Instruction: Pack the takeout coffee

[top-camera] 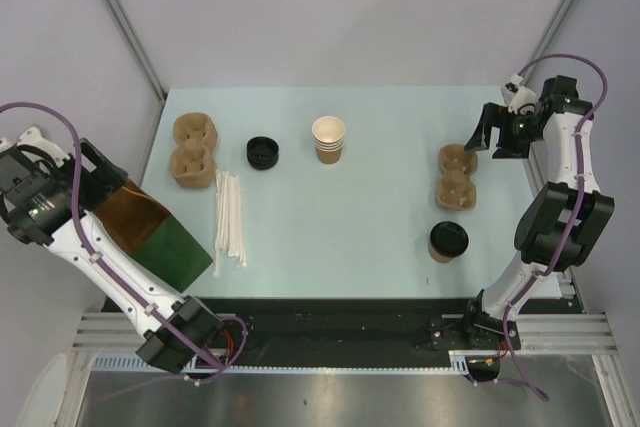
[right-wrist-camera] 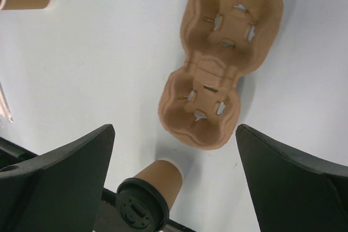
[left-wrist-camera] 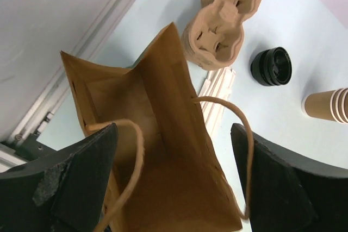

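The takeout coffee, a tan cup with a black lid, stands upright near the table's front right; it also shows in the right wrist view. A two-cup pulp carrier lies just behind it, seen too in the right wrist view. My right gripper is open and empty, raised above the far right of the table. The green bag stands at the front left with its mouth open. My left gripper is open, looking into the bag's brown inside, its handles by the fingers.
A stack of pulp carriers sits at the back left, with a loose black lid and a stack of nested cups to its right. White stirrers lie beside the bag.
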